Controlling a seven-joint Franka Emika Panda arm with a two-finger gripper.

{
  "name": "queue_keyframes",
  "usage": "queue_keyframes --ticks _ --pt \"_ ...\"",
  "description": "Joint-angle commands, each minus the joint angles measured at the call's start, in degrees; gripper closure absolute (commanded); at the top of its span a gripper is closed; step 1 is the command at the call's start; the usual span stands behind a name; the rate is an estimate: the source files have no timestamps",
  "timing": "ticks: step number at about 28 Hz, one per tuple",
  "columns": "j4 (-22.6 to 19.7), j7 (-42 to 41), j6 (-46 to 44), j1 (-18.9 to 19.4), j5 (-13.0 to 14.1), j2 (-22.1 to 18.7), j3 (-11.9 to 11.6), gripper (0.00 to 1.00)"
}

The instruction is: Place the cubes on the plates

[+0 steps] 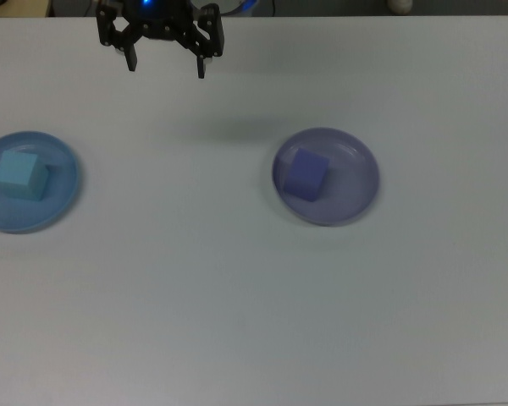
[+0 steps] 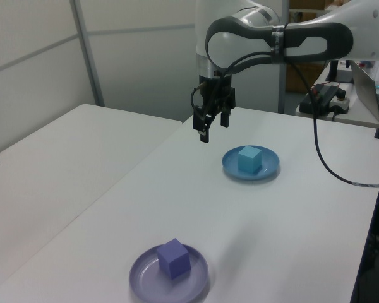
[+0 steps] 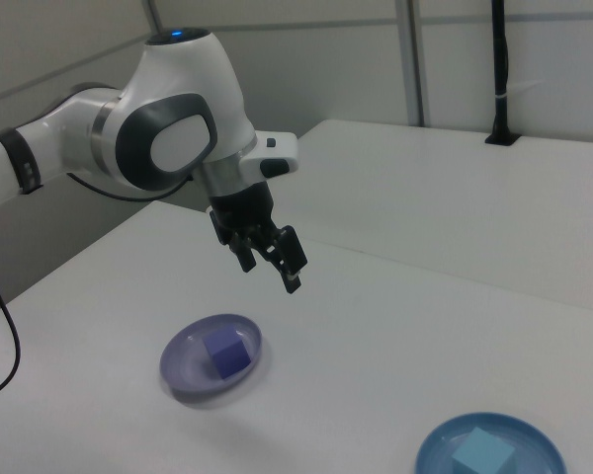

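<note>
light blue round plastic plate: holds light cyan foam cube
lavender round plastic plate: holds indigo foam cube
end effector: fingers spread, empty, above the surface

Cyan cube on blue plate (indigo cube on lavender plate).

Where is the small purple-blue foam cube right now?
In the top view, the small purple-blue foam cube rests on the round lavender plastic plate, left of the plate's centre and right of the table's middle, apart from the open end effector.
</note>
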Motion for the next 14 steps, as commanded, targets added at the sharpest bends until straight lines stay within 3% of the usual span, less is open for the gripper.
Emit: queue_keyframes --ticks 1,14 --pt "1.98 -2.03 -1.78 -0.37 0.98 0.81 0.09 0.0" --pt "4.0 -1.86 -1.86 -0.37 0.99 0.81 0.09 0.0"
